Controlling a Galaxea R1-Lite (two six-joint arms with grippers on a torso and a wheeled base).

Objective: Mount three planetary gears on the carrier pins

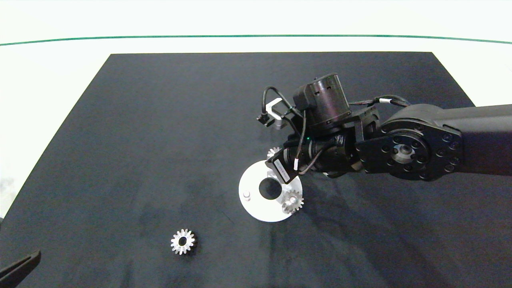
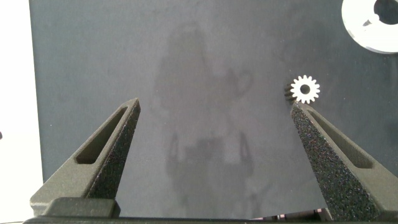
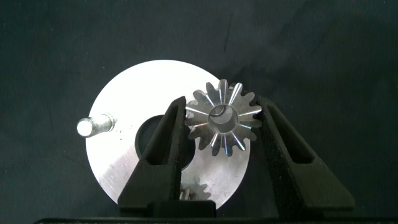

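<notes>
The white carrier disc lies mid-mat. One planetary gear sits on its near-right pin, and the left pin stands bare. My right gripper is shut on a second gear over the disc's far side; a grey pin top shows in the gear's hole, and the gear's edge peeks out from under the wrist. The bare pin and part of the seated gear show too. A third gear lies loose on the mat. My left gripper hovers open near that gear.
The black mat covers most of the white table, with a green line along the far side. The left arm's tip shows only at the near left corner. The right arm reaches in over the mat's right half.
</notes>
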